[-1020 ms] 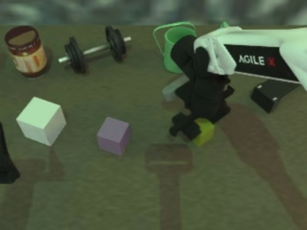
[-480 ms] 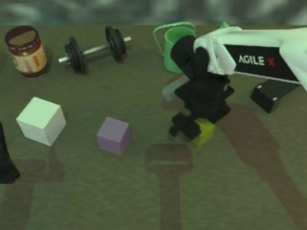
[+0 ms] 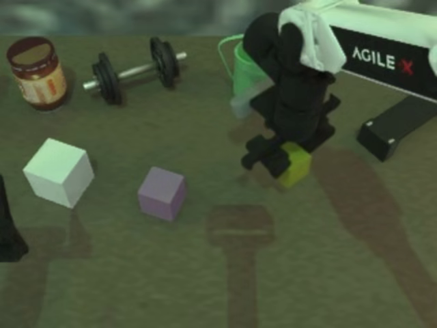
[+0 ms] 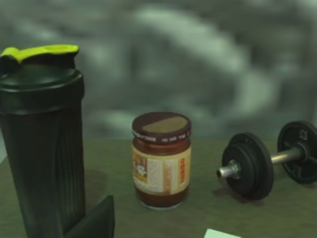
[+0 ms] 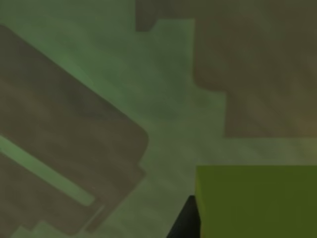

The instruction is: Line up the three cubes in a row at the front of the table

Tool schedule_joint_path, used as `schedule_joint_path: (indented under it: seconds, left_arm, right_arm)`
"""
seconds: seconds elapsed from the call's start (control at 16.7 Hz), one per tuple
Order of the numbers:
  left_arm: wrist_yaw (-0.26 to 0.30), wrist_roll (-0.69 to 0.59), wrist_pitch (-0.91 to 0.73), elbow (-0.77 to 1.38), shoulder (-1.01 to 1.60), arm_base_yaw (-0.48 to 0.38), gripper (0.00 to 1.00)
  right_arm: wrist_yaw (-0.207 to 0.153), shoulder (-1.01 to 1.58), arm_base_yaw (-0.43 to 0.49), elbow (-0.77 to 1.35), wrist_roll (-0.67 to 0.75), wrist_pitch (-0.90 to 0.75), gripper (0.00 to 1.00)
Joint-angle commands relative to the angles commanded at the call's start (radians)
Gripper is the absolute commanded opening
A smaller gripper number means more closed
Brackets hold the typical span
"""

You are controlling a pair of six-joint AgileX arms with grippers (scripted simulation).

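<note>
My right gripper [image 3: 280, 160] is shut on the small yellow-green cube [image 3: 298, 167] right of the table's middle, and the cube hangs a little above the olive-green table [image 3: 123, 273]. In the right wrist view the same cube [image 5: 257, 201] fills a corner, pressed against a dark finger [image 5: 185, 220]. The large pale mint-white cube [image 3: 58, 171] rests at the left. The lilac-pink cube [image 3: 162, 193] sits to its right, apart from it. My left gripper [image 3: 7, 236] is parked at the left edge; its wrist view catches a corner of the pale cube [image 4: 220, 234].
Along the back stand a brown jar [image 3: 37, 72], a black dumbbell [image 3: 133, 68] and a green cup [image 3: 246, 65] partly behind my right arm. A black bar [image 3: 392, 130] lies at the right. The left wrist view shows a black shaker bottle [image 4: 42, 139].
My right arm has risen and drawn toward the back of the table, taking the yellow-green cube with it. The other two cubes and my left arm have stayed put.
</note>
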Motion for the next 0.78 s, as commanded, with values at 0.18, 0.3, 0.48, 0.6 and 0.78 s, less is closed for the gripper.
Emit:
schedule_joint_path:
  seconds: [0.18, 0.3, 0.48, 0.6, 0.78]
  left_arm:
    - [0.000, 0.000, 0.000, 0.000, 0.000, 0.000, 1.00]
    - [0.000, 0.000, 0.000, 0.000, 0.000, 0.000, 1.00]
    - [0.000, 0.000, 0.000, 0.000, 0.000, 0.000, 1.00]
    - [0.000, 0.000, 0.000, 0.000, 0.000, 0.000, 1.00]
    - [0.000, 0.000, 0.000, 0.000, 0.000, 0.000, 1.00]
  right_arm:
    - [0.000, -0.012, 0.001, 0.015, 0.000, -0.020, 0.00]
    - [0.000, -0.008, -0.005, 0.013, 0.001, -0.017, 0.00]
    - [0.001, -0.032, 0.007, -0.018, 0.038, -0.010, 0.00]
    - [0.002, -0.080, 0.028, -0.081, 0.115, 0.006, 0.00]
    - [0.006, -0.184, 0.070, -0.221, 0.292, 0.037, 0.00]
